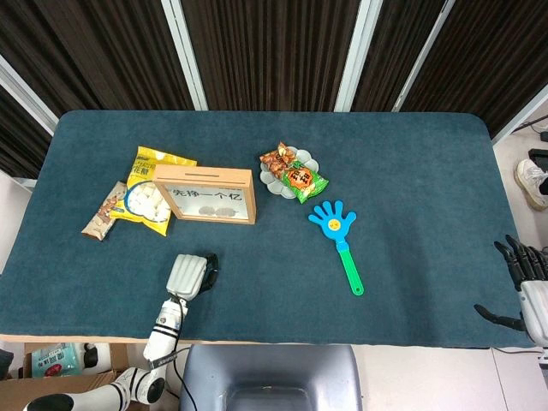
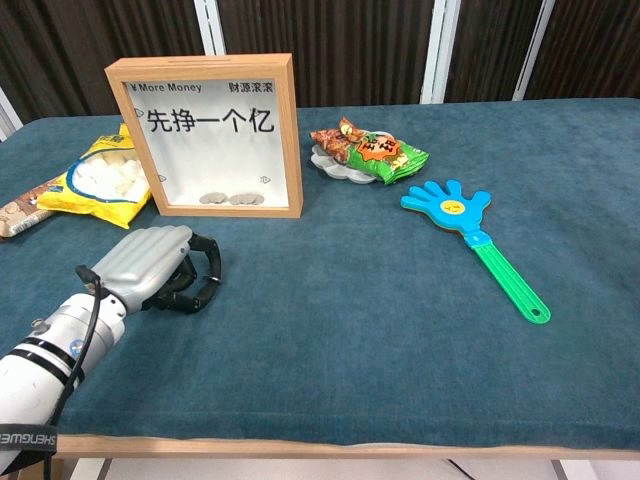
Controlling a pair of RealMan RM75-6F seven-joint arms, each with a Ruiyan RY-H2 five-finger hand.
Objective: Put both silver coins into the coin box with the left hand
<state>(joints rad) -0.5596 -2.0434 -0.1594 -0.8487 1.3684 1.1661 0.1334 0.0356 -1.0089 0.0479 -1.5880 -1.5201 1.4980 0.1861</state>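
The left hand (image 2: 150,265) rests on the tabletop (image 2: 380,300) in front of the coin box (image 2: 205,135), fingers curled under; whether it pinches anything cannot be told. The right hand (image 1: 522,282) hangs spread beside the tabletop's edge.

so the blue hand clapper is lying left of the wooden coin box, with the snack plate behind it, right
Not quite. The blue hand clapper lies to the right of the wooden coin box, not left; the head view shows this plainly. The snack plate does sit behind the clapper, further from the robot.
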